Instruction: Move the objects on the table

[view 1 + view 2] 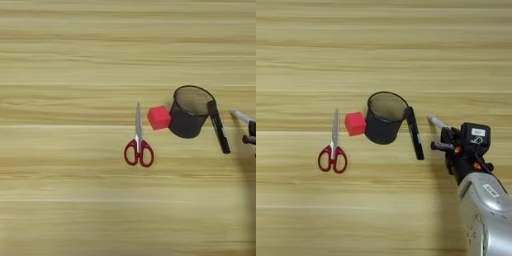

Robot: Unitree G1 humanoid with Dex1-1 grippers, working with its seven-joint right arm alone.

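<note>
Stereo head pair, downward over table (75,210) (much overlap)

Looks like an office or lab test desk: light yellowish striped wooden table (75,210), w/ red-handled steel scissors (138,145) and small red cube (159,117) left of round black wire-mesh pen cup (189,112).

Scissors (332,150), block (355,123), pen cup (384,118), marker (415,133), left to right.

Marker (437,121) body left of end effector (448,137)
</note>
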